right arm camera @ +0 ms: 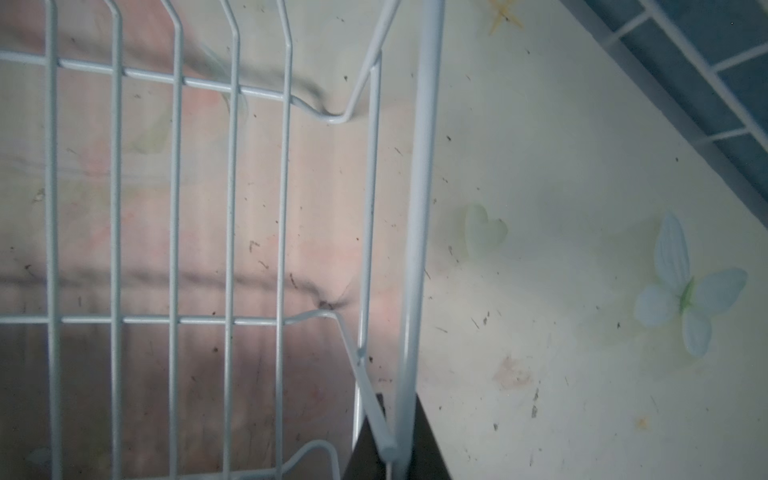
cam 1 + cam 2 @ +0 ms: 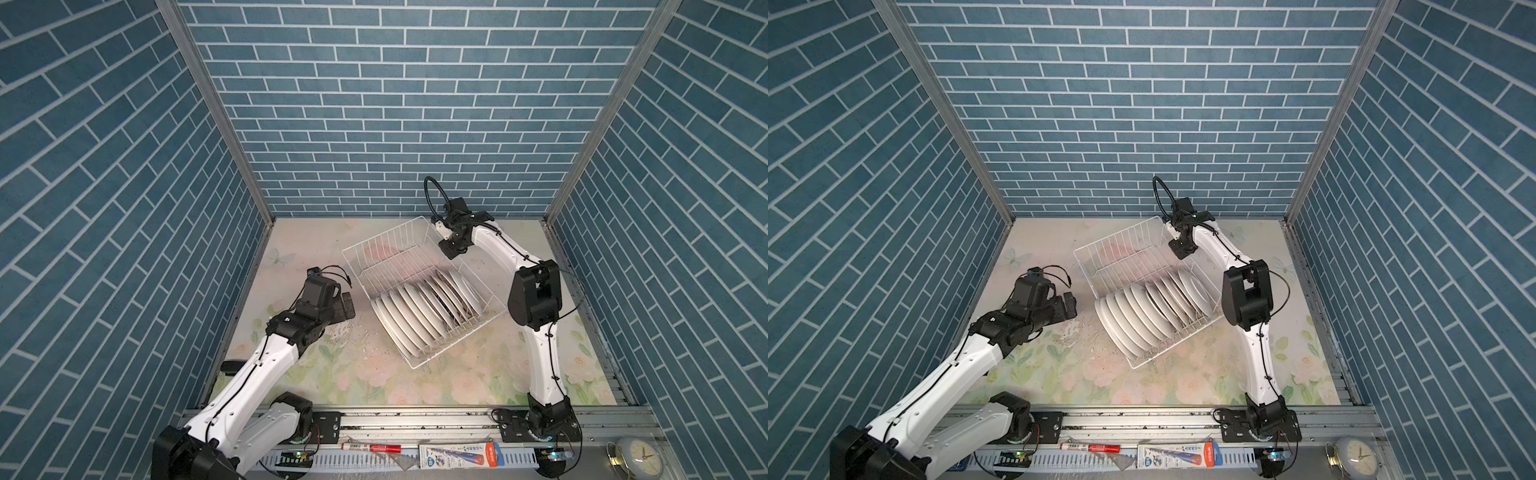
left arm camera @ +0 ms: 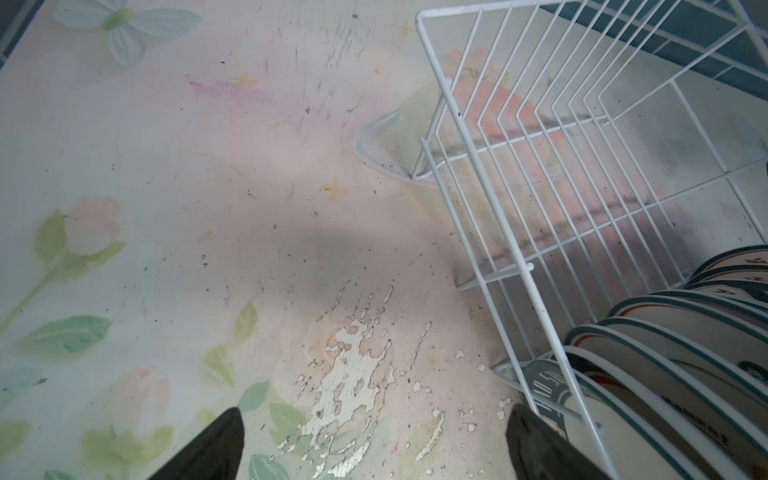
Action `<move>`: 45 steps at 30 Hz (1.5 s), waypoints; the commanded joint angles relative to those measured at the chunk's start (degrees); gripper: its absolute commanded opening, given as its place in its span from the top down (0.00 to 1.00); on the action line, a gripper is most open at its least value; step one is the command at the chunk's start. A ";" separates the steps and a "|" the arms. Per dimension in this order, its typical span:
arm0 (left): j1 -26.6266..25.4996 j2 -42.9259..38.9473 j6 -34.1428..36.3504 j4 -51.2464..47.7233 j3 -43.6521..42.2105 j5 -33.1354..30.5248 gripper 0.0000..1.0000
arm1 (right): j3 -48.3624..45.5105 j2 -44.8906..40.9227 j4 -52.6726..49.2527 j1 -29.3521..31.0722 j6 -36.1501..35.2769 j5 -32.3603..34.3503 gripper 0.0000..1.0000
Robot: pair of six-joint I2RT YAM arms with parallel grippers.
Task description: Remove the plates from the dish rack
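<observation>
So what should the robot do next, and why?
Probably open the right claw to let go of the rack and move that claw away. The right claw is shut on the rack rim, seemingly shifting it; the plates all stand in the rack, and the left claw hovers empty beside it.
</observation>
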 commanded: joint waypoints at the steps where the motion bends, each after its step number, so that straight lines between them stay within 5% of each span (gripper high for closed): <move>1: 0.64 -1.05 -0.68 -3.17 -1.17 -2.42 0.01 | 4.47 2.99 -0.49 1.73 -4.10 -3.49 0.89; 7: 1.24 -1.65 -0.79 -4.41 -0.64 -2.92 0.01 | 6.72 2.95 0.11 2.20 -3.53 -2.30 0.80; 12: 1.31 -1.81 -0.70 -4.54 -0.13 -3.06 0.01 | 4.19 -1.28 3.45 2.07 -1.95 2.06 0.42; 18: 1.31 -1.07 0.77 -4.73 0.96 -3.28 0.01 | -3.04 -9.87 9.58 1.44 1.43 3.67 0.28; 25: 1.55 -1.84 1.54 -6.71 2.67 -6.02 0.01 | -10.62 -19.04 10.87 -0.65 14.40 14.17 0.27; 31: 2.01 -2.03 2.20 -7.70 3.06 -6.57 0.01 | -31.99 -37.55 12.56 -0.86 29.59 17.49 0.31; 36: 2.10 -1.86 2.08 -6.55 2.51 -6.12 0.01 | -47.87 -53.40 9.02 -0.27 40.71 16.05 0.38; 45: 2.19 -1.51 2.20 -5.62 2.95 -7.98 0.01 | -62.00 -69.64 -0.31 0.02 49.44 8.50 0.39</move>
